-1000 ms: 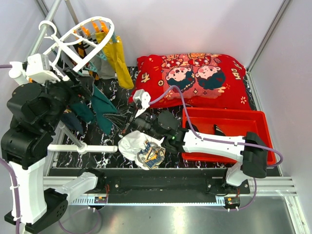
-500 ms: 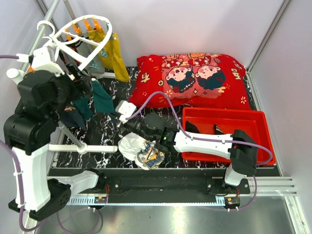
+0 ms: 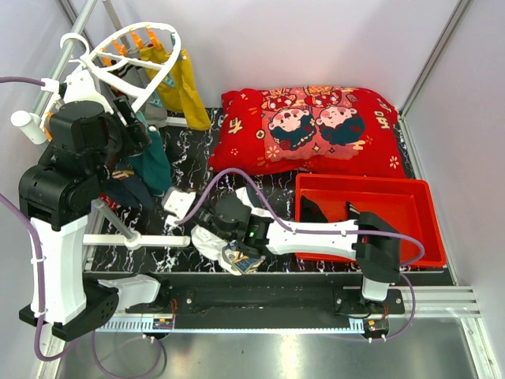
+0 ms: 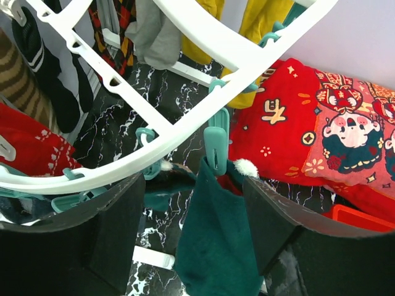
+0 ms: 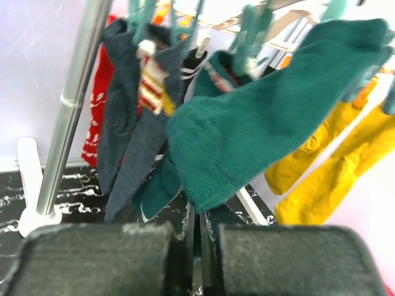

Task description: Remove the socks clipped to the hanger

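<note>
The white oval hanger (image 3: 130,59) hangs at the far left with socks on orange and teal clips. My left gripper (image 4: 194,206) is open, one finger on each side of a dark teal sock (image 4: 216,246) that hangs from a teal clip (image 4: 216,147). In the top view this gripper (image 3: 134,134) is up under the hanger's rim. My right gripper (image 5: 207,231) is shut on the lower edge of a dark teal sock (image 5: 265,117) that is still clipped above. It reaches left to the socks (image 3: 158,166). Mustard-yellow socks (image 3: 189,87) hang at the back.
A grey metal stand pole (image 5: 77,105) rises just left of the socks, its white foot (image 3: 130,237) on the black marble mat. A heap of loose socks (image 3: 225,241) lies under my right arm. A red cushion (image 3: 316,126) and a red bin (image 3: 371,213) are to the right.
My right arm has sunk a little by the hanging socks, shut on a teal one. My left arm has sunk a little under the hanger.
</note>
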You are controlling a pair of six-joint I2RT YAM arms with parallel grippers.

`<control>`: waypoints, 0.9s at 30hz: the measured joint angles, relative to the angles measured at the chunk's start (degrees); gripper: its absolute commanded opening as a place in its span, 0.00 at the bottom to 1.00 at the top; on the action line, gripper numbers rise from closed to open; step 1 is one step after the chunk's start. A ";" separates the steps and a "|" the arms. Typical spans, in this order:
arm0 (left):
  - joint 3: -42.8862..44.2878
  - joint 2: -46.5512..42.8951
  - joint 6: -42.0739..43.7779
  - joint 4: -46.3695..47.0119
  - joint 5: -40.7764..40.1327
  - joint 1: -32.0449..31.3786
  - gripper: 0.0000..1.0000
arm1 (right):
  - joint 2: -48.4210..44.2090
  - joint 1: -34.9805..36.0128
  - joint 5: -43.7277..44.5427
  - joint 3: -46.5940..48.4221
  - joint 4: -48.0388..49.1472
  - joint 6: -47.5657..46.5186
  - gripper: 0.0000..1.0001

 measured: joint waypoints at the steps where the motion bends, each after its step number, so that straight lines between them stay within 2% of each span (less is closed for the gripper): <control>1: -0.17 -0.11 0.00 0.13 -0.39 -0.09 0.71 | 0.48 0.33 0.24 0.26 -0.04 -0.63 0.00; 9: -0.81 -0.42 0.04 0.52 -1.36 -0.22 0.72 | 5.77 3.32 2.56 4.37 0.46 -8.55 0.00; 23: 2.43 2.58 0.90 -2.14 -9.49 -0.44 0.58 | 12.35 6.03 6.27 10.45 1.86 -16.98 0.00; 27: 2.45 3.61 0.92 -3.89 -12.96 -0.44 0.58 | 13.00 6.19 6.62 11.13 2.03 -17.66 0.00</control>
